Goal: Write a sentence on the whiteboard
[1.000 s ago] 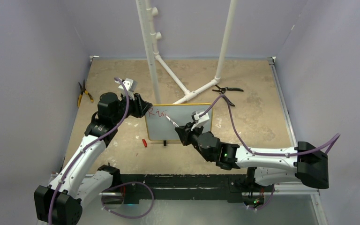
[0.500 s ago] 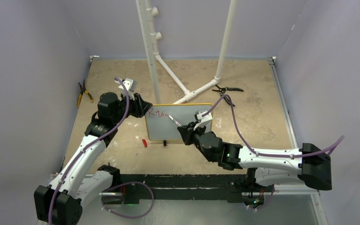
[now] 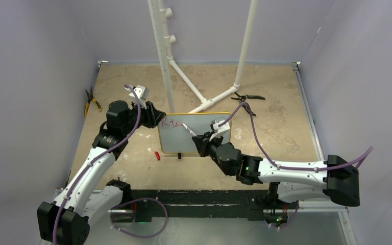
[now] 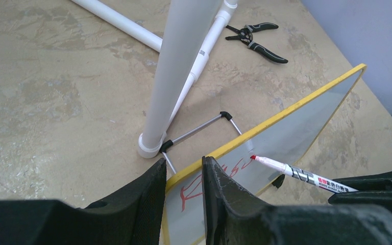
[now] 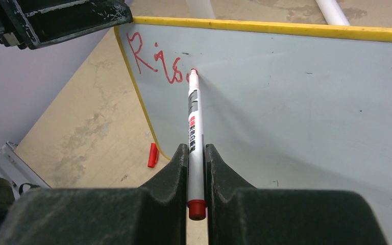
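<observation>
Right claw (image 5: 196,150) grips marker (image 5: 194,117), tip on whiteboard (image 5: 296,92), sentence (image 5: 155,64) at "Ris"; left claw (image 4: 184,162) clamps its edge. Next: prob. a light "e" stroke.

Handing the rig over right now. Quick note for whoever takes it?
Left claw: shut on the whiteboard at its top left corner, steadying it on its stand.
Right claw: shut on the marker, tip on the board just after the last letter.
Done: the sentence reads "Ris" in red so far, top left.
Left: the remaining words. The red cap lies on the table beside the board.
</observation>
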Available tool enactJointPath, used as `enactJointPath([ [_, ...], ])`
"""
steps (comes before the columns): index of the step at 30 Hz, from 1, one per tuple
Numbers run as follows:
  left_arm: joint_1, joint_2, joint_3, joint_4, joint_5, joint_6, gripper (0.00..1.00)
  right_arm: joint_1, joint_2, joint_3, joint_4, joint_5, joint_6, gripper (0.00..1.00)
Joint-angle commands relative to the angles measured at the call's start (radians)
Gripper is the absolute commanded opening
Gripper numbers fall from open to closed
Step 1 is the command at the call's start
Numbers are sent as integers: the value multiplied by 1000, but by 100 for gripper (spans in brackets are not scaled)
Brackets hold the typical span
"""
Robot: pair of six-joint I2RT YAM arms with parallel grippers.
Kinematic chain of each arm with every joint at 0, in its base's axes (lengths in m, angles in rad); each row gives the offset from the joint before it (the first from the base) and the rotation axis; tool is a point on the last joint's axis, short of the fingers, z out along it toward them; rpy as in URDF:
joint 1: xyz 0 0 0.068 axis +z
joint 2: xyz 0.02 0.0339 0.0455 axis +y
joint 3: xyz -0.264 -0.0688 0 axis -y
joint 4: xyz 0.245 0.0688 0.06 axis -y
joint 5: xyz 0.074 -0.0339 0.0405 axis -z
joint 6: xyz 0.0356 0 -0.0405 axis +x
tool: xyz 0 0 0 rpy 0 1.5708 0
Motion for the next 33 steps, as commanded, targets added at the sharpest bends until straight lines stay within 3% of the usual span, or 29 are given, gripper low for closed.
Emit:
enactJointPath([
  [1, 1, 5, -13, -3, 28, -12, 29, -6, 23, 43, 33, 35, -18, 0],
  [33, 1, 0, -13, -2, 26, -14, 29, -4, -19, 15, -113, 32, 77, 0],
])
